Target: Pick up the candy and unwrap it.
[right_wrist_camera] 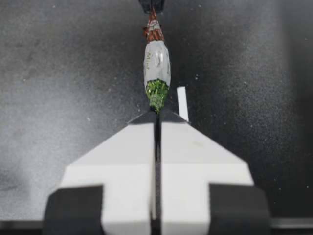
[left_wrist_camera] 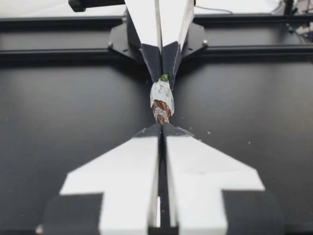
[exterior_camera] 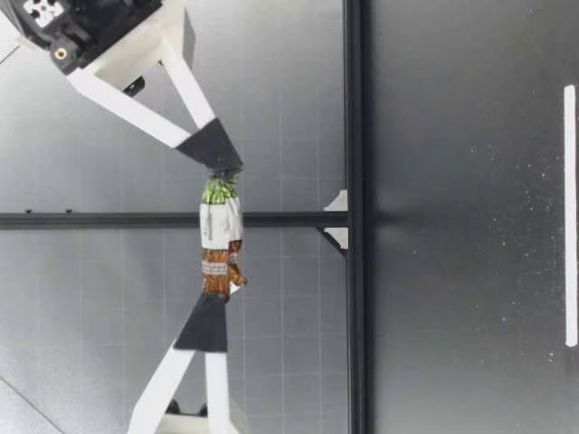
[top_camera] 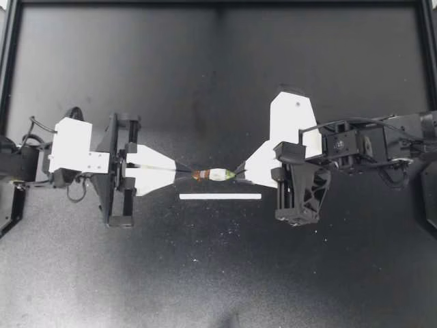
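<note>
Candy hangs stretched between the two grippers, clear of the table. Left gripper is clamped on its brown end, right gripper on the green end.

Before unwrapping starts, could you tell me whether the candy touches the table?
Apart: the low view shows open space between the candy and the table below it.

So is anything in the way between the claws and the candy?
Nothing visible does. My left claw pinches the brown end of the candy, my right claw the green end. The white strip lies on the table, apart.
</note>
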Controlling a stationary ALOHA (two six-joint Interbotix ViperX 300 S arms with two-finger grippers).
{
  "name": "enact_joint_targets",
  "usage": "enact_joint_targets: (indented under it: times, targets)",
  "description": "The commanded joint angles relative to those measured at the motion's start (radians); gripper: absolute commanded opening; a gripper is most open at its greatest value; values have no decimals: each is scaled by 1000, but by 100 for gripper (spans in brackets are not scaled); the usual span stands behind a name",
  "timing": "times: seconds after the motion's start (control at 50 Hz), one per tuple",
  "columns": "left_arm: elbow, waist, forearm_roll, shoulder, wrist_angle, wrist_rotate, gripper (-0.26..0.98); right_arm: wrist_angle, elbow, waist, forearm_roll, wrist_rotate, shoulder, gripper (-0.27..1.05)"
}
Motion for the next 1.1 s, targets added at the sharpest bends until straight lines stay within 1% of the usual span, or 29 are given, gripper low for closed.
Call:
enact_joint_targets:
  times: [0.0,0.3,0.52,0.62,0.7,0.82,0.88,1.02,1.04,1.08]
  targets:
    - [-2,0,-3,-34,-9,0,-14,3,6,5,0,3,-32,-18]
    - [-14,0,-15,-12,-8,-3,-14,-29,-8,5,2,3,-25,-18]
    - [5,-2,-23,-11,-11,-12,-13,-52,-6,5,3,5,-28,-18]
    - [9,-2,-23,-8,-11,-34,-12,-64,-6,5,5,5,-28,-18]
    - [6,-2,-23,-5,-11,-51,-8,-78,-8,5,5,5,-23,-18]
    - [0,-2,-23,3,-9,-80,6,-106,-9,5,6,5,-17,-18]
    - [-3,0,-23,6,-8,-91,17,-115,-9,5,8,5,-15,-18]
    - [-23,-8,-21,9,-9,-109,49,-121,-8,5,14,5,-9,-18]
    - [-26,-9,-20,9,-9,-109,52,-121,-8,5,14,5,-8,-18]
    - [-32,-12,-18,11,-12,-109,55,-121,-6,5,17,5,-6,-18]
